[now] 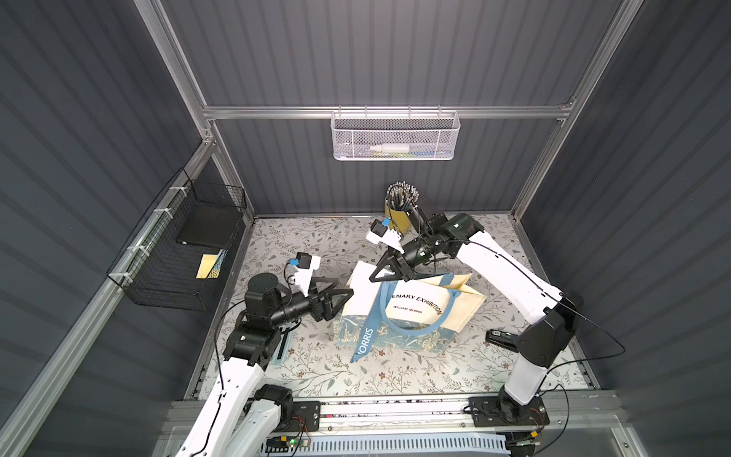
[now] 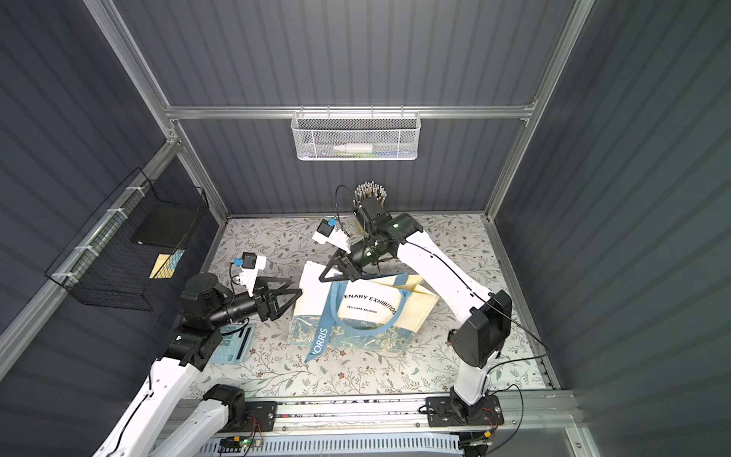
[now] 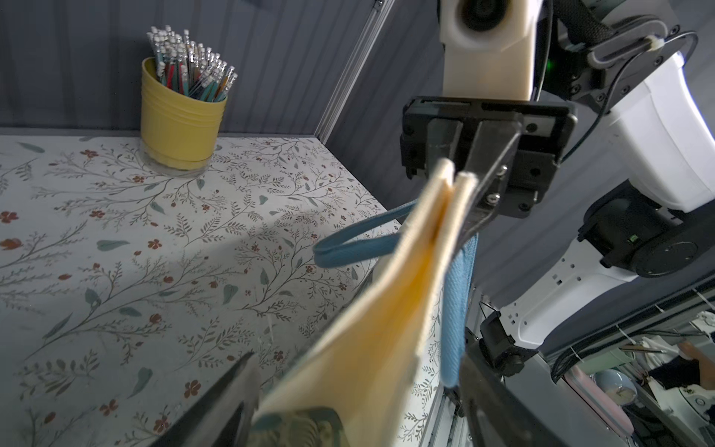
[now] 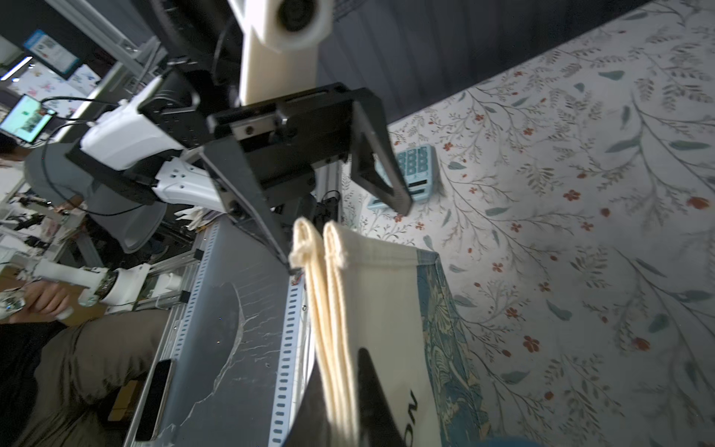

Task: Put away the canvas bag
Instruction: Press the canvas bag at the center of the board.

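Both top views: the canvas bag (image 1: pixel 419 312) is mid-table over the floral-print table cover (image 1: pixel 316 376). It's cream woven cloth, hanging upright, with a blue-and-gold leafy band along the bottom edge. A light-blue webbing strap (image 1: pixel 364 340) flops toward the near side. The right gripper (image 1: pixel 374 277) is pinched tight on the bag's top-left corner, which is held up off the cover. The left gripper (image 1: pixel 343 287) sits at the bag's left edge, black triangular fingers spread wide, gripping nothing.

Other stuff:
- a yellow ribbed cup of pencils (image 1: pixel 397 217) at the far middle
- a black stapler (image 1: pixel 499 338) on the right
- a light-blue calculator (image 2: pixel 233 344) under the left arm
- a white mesh basket (image 1: pixel 395 136) on the far wall
- a black wire basket (image 1: pixel 178 253) on the left wall

Left wrist: I'm looking along the bag's folded top edge, two thick cream layers side by side. It runs up to the right gripper (image 3: pixel 462 201), which is clamped on the end. My own dark fingers are blurry either side of the cloth, and I can't tell if they touch it. The pencil cup (image 3: pixel 180 116) stands beyond.

Right wrist: the doubled hem, frayed at the corner, is squeezed between my fingers. The left gripper (image 4: pixel 344 238) hangs past it, jaws far apart either side of that corner. One fingertip is right by the hem. The calculator (image 4: pixel 418 174) is behind.
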You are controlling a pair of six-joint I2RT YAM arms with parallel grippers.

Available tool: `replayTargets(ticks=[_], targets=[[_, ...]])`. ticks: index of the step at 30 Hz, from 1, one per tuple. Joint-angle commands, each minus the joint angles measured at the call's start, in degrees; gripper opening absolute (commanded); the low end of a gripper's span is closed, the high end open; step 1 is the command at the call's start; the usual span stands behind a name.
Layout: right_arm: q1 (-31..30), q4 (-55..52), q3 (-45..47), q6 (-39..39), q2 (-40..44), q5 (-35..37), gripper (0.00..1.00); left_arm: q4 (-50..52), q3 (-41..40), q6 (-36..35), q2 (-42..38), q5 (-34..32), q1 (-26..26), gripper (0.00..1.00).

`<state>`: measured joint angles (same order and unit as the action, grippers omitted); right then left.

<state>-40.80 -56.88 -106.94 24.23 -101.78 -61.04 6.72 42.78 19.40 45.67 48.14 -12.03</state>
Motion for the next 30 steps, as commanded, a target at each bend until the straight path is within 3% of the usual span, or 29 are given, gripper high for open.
replayTargets(ticks=[1, 8, 11, 16, 20, 24, 30], targets=[[-0.96, -4.09, 1.94, 4.00, 0.13, -9.94, 0.00, -2.33, 5.30, -4.66, 4.37, 4.49, -0.18, 0.80], [-1.31, -3.35, 1.72, 3.82, -0.50, -9.23, 0.00, -3.61, 9.42, -5.14, 10.56, 10.04, -2.00, 0.71], [-1.18, 0.30, 1.03, 0.57, -0.87, -7.21, 0.00, -4.34, 9.17, -3.68, 12.02, 13.26, -3.30, 0.58], [0.61, 9.31, 0.86, -7.33, -1.19, -5.27, 0.00, -3.77, 8.13, -4.02, 10.97, 12.35, -6.46, 0.38], [1.74, 11.80, -1.33, -9.83, -1.92, -4.99, 0.00, -0.87, 7.29, -5.89, 10.85, 12.09, -6.86, 0.28], [3.00, 11.18, -3.19, -10.32, -1.76, -3.83, 0.00, 1.57, 6.51, -7.79, 10.71, 12.11, -6.95, 0.00], [6.38, 18.97, 0.49, -15.53, 1.82, -4.26, 0.00, 3.42, 4.69, -8.39, 9.79, 11.19, -7.04, 0.03]])
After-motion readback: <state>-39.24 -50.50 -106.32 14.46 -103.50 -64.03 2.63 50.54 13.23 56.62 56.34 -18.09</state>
